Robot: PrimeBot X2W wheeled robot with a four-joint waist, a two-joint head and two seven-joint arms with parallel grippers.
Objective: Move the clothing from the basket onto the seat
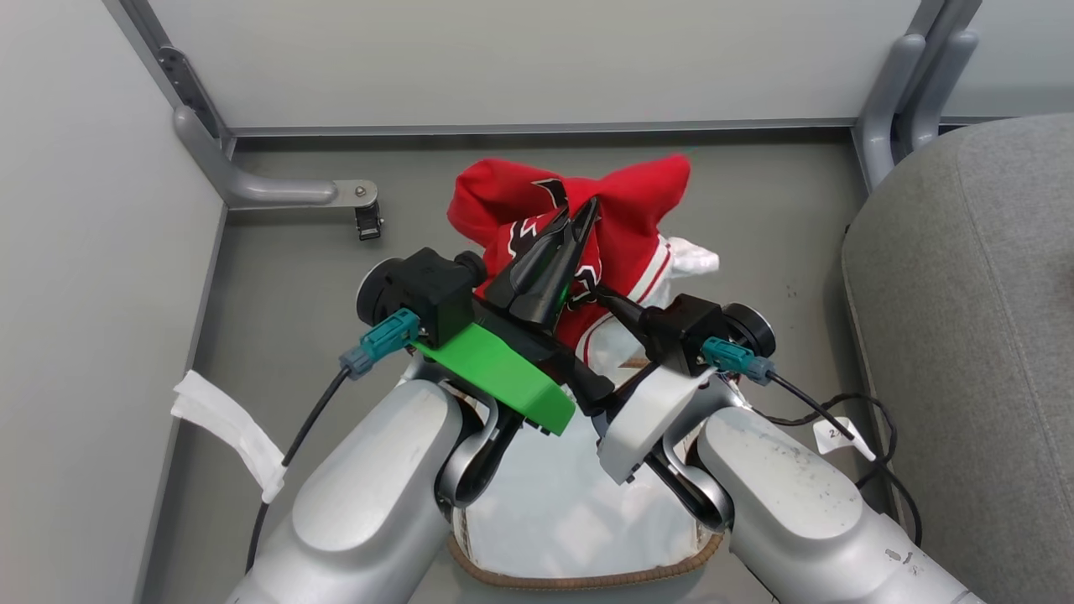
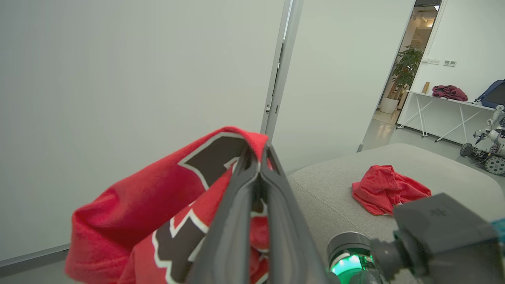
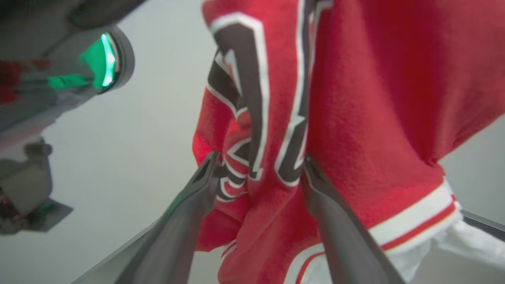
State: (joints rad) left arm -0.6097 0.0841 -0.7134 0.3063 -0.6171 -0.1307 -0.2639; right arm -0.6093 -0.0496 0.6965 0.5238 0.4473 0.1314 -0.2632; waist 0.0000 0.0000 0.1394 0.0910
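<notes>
Basket (image 1: pixel 587 579): sits low in the head view, between the two forearms. Brown woven rim with a white lining (image 1: pixel 554 512) inside. The part of the interior that shows is bare lining. The far end is hidden behind the wrists.

Jersey (image 1: pixel 503 197): red, with black numbers outlined in white. It is held up over the basket's far end, bunched to a peak, with the grey floor (image 1: pixel 294 277) behind it. The lower folds and white-trimmed hem hang down toward the basket. Whether they touch the lining cannot be told, because the grippers cover that spot.

Left gripper (image 1: pixel 577 214): fingers pressed together, pinching a fold of the jersey near its top. In the left wrist view the cloth drapes over both tips, and red shows in the slit between the fingers.

Right gripper (image 3: pixel 262 161): fingers spread wide and pointing up into the hanging cloth. A thick bundle of jersey lies between them, not clamped.

A white crumpled piece (image 1: pixel 692 256) sticks out just beside the jersey's striped hem. Whether it is lining or garment cannot be told.

Seat (image 1: pixel 965 335): a grey cushion on the robot's right, apart from the jersey. In the left wrist view a crumpled red garment (image 2: pixel 388 189) lies on top of it.
</notes>
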